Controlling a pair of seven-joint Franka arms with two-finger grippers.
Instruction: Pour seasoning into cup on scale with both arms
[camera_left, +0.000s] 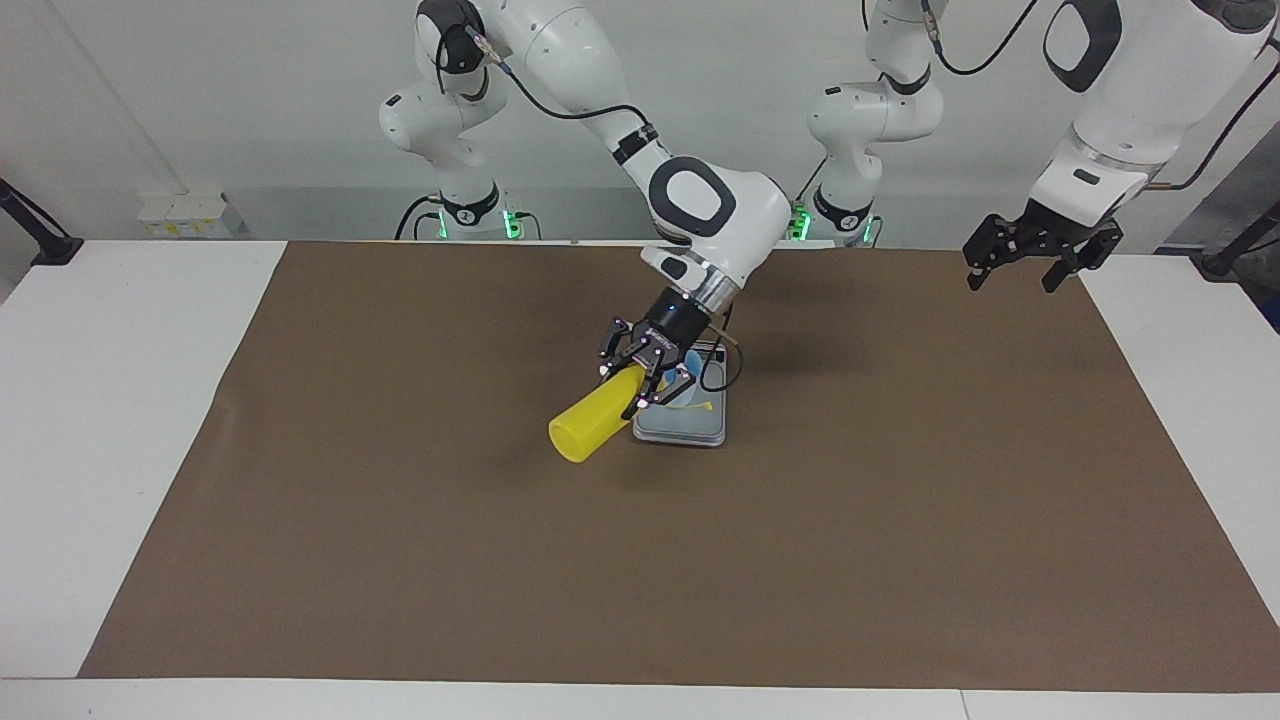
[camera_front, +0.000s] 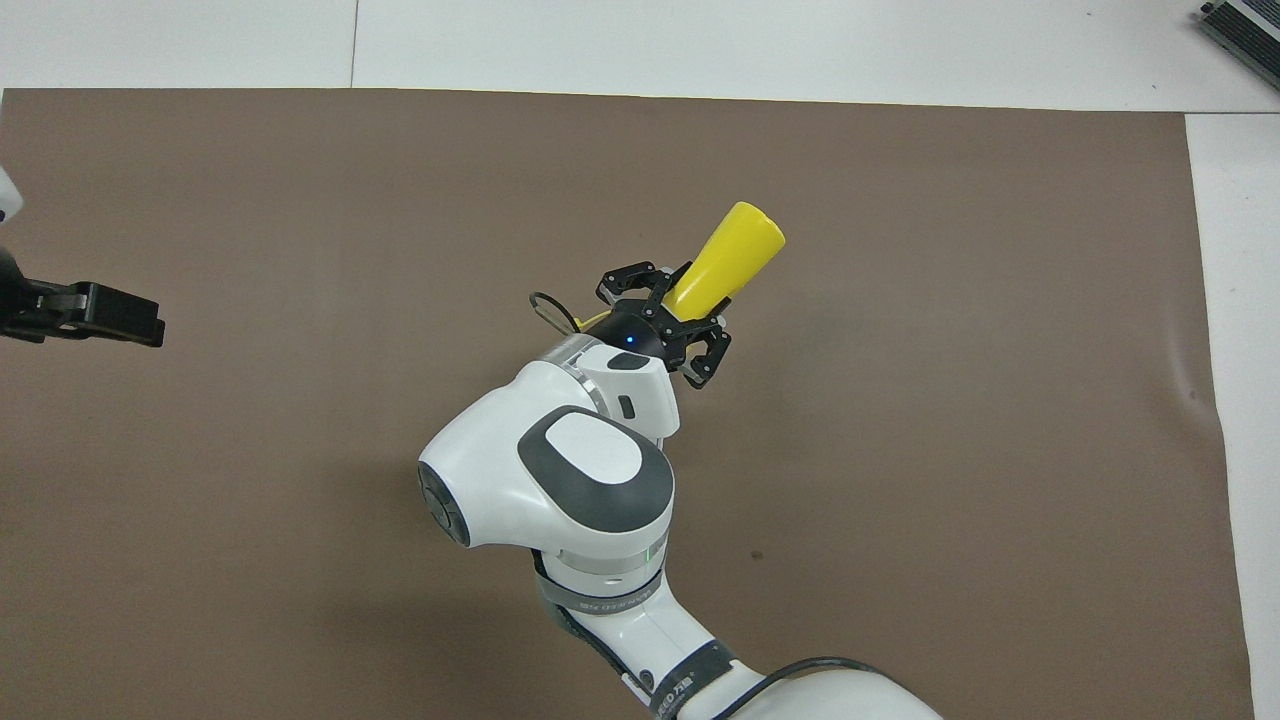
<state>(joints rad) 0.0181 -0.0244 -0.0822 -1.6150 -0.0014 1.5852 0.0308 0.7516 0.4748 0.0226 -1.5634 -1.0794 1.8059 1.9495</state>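
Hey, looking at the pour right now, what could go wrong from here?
1. The right gripper holds the yellow bottle tipped nearly flat over the cup; the cup is small, so the seasoning may miss it.
2. The bottle's thin yellow nozzle is in the air over the scale; a spill could skew the weight.
3. The gripper hangs close over the cup and might knock it.

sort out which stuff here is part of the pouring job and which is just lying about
Part of the job:
- yellow plastic squeeze bottle, tilted, held in the right gripper
- small light blue plastic cup
- flat grey kitchen scale
- left gripper, waiting, open

Just lying about:
- brown table mat
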